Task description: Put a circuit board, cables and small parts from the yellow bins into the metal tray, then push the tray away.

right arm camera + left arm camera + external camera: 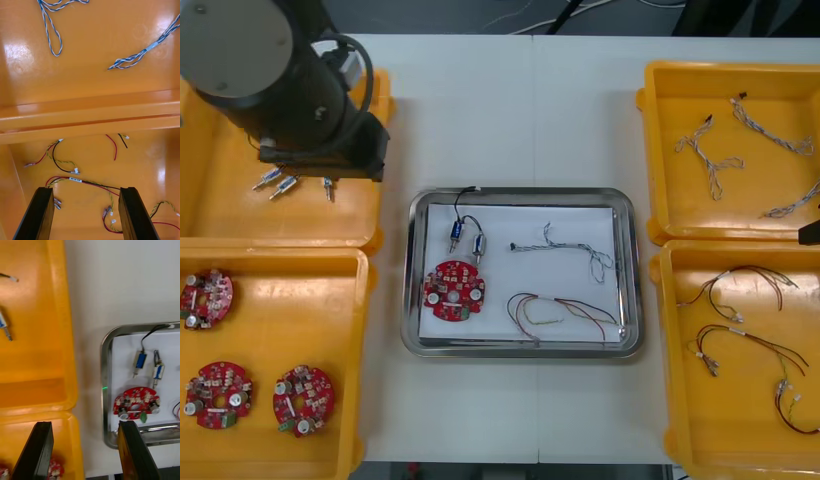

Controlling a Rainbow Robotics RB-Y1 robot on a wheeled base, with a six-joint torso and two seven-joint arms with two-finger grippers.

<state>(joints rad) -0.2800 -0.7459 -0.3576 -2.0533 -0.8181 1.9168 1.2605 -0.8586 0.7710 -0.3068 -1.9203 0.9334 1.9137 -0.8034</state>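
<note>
Front view: left of the metal tray (520, 194), the left arm (290, 80) hangs over the far left bin (210, 210), which holds loose metal parts (280, 183). The near left bin (280, 300) holds three spare boards (218, 394). In the left wrist view the left gripper (84, 425) is released, fingers spread on nothing, above the gap between that bin and the tray's near-left corner. Inside the tray lie a round red circuit board (453, 291), two small metal parts (466, 240), a blue and white cable (565, 247) and a red and yellow cable (560, 310). Right of the tray, the right gripper (86, 191) hovers released over the near right bin (150, 165) and its loose red and yellow cables (77, 180).
</note>
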